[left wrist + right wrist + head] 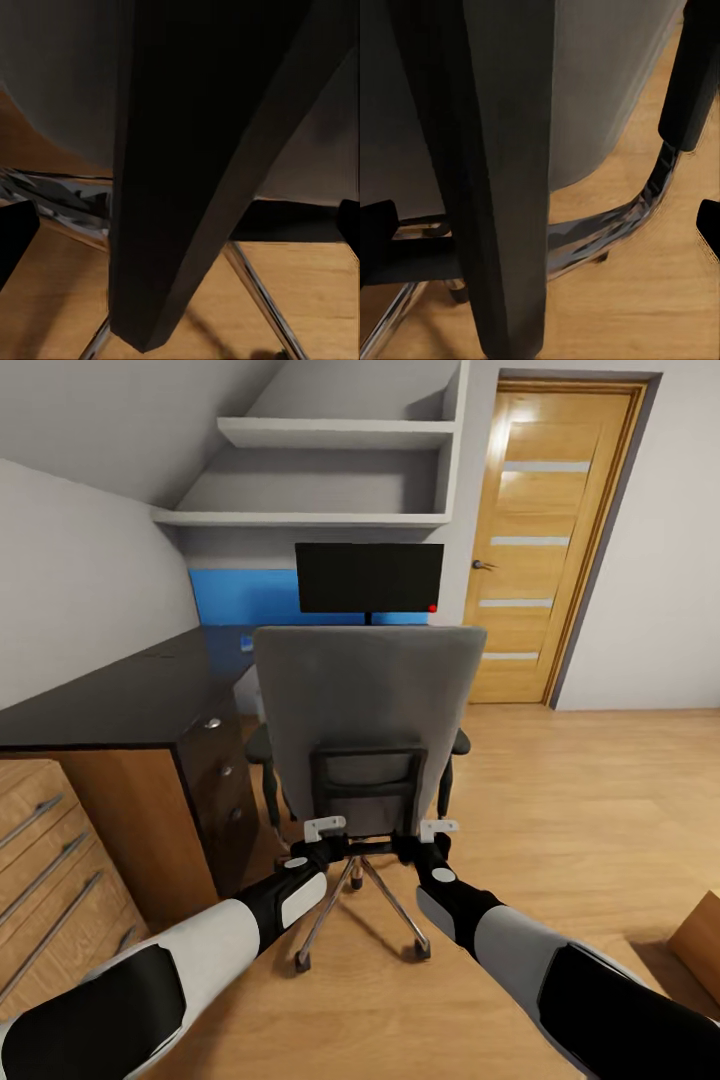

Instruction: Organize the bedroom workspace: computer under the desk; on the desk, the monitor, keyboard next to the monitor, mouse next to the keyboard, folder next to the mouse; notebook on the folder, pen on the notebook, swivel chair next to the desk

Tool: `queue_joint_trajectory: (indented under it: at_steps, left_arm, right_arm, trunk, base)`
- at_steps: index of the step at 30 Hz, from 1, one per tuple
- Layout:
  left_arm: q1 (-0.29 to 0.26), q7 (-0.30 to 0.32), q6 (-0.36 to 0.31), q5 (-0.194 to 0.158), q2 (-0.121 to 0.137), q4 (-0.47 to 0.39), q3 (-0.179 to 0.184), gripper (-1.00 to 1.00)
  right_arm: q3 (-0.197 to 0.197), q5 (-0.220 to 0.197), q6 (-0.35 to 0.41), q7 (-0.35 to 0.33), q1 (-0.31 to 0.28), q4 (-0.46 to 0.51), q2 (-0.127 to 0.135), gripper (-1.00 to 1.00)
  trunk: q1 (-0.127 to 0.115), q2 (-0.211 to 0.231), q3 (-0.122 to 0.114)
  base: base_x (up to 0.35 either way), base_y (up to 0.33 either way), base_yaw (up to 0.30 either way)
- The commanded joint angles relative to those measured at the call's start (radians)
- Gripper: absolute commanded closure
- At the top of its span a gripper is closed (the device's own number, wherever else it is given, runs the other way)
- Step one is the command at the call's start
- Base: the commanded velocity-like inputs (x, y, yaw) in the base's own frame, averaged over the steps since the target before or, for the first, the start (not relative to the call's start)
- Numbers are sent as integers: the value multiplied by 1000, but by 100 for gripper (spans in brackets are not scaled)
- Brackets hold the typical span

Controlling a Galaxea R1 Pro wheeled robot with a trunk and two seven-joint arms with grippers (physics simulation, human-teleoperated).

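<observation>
Grey chair point(365, 710) stands just beside the desk point(110, 705), backrest toward the robot. Left gripper point(325, 830) and right gripper point(438, 828), jaws spread, straddle the chair's black rear frame point(368, 785), probably to push it. Monitor point(369, 577) is beyond the chair.

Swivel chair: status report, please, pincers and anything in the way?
Both pincers, left and right, open at the chair back's black frame. Chair faces the desk, monitor beyond. Floor path looks free.
</observation>
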State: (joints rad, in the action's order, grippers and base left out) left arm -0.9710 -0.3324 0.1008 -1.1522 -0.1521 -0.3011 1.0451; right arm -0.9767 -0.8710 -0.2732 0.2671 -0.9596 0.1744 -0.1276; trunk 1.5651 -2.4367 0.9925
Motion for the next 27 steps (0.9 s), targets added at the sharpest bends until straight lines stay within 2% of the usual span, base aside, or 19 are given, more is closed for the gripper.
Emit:
queue_joint_trajectory:
  at_steps: [1, 27]
  left_arm:
    - [-2, -3, 5, -3, 0, -1, 7, -100]
    - [-2, -3, 7, -3, 2, -1, 6, -100]
  right_arm:
    - [-8, -8, -3, 4, -1, 0, 0, -100]
    - [-8, -8, -3, 4, -1, 0, 0, -100]
  trunk:
    - [0, 0, 1]
    - [0, 0, 1]
  base:
    - [303, -145, 0]
    - [319, -15, 0]
